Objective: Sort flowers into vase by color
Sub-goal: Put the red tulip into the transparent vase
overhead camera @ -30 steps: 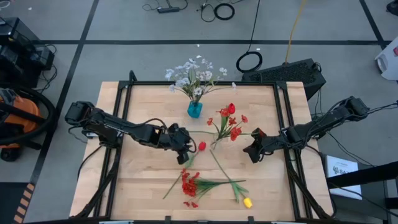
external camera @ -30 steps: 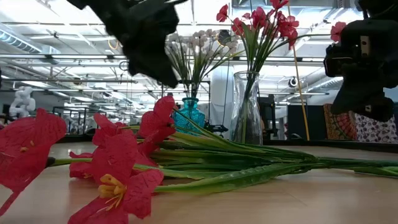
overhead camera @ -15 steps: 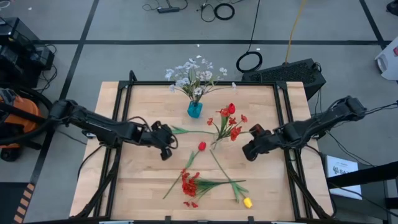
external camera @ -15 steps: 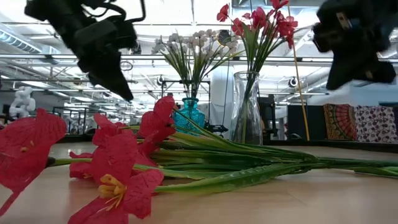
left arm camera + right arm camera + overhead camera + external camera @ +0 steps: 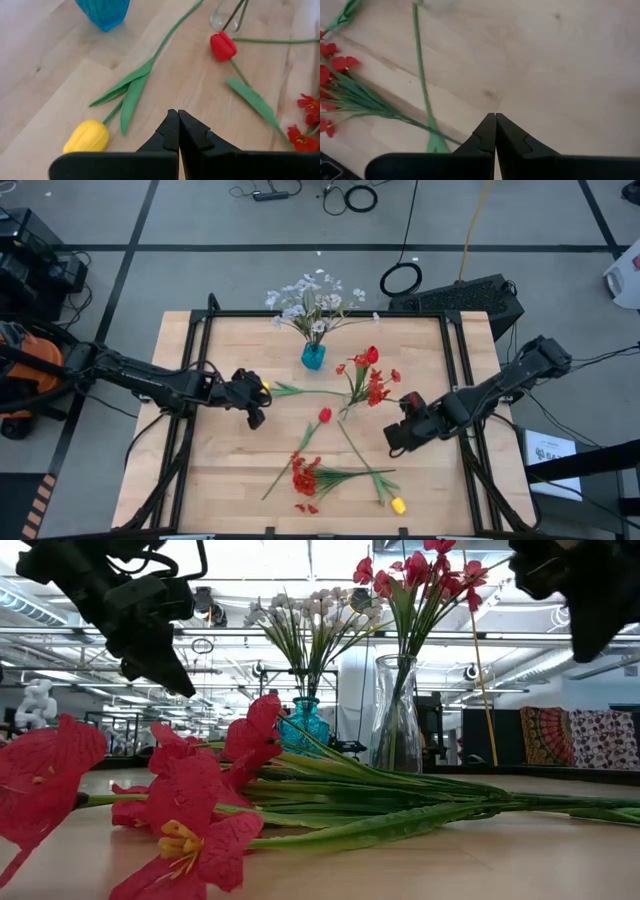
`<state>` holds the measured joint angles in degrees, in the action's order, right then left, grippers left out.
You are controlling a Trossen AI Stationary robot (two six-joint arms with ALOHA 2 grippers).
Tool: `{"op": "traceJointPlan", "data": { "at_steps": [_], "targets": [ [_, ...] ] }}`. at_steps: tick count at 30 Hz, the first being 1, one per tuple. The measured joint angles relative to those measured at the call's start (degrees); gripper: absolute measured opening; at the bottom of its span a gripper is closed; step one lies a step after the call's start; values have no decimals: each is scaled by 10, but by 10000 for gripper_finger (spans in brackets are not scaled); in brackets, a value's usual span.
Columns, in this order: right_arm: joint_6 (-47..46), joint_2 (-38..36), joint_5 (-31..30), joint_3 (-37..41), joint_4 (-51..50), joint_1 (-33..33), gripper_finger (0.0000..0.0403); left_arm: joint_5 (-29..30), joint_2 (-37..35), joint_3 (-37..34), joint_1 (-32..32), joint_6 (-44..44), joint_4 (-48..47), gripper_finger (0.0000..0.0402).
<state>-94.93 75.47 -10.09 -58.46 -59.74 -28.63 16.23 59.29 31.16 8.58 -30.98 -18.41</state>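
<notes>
Both grippers empty. My left gripper (image 5: 257, 419), fingers pressed together, hovers just beside yellow tulip (image 5: 86, 136) lying on table (image 5: 220, 470); I judge it next pick. Right gripper (image 5: 394, 444), likewise pressed together, is moving and turning near clear vase (image 5: 397, 716) with red flowers.

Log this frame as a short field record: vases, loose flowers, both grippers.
blue vase: holds white blossoms
clear vase: holds red flowers
loose on table: yellow tulip beside left gripper, red tulip, red cluster, second yellow tulip at front edge
left gripper: shut, empty, left of centre
right gripper: shut, empty, right of centre
</notes>
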Motion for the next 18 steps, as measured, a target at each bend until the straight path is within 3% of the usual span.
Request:
{"op": "traceJointPlan", "data": {
  "at_steps": [11, 18],
  "targets": [
    [-201, 36, 0, 0, 3, -83, 0, 4, 2, 0, 0, -2, 6, 27],
    [-243, 43, -3, 0, 2, -106, 0, 11, 2, 0, -8, -71, 31, 73]
  ]
}}
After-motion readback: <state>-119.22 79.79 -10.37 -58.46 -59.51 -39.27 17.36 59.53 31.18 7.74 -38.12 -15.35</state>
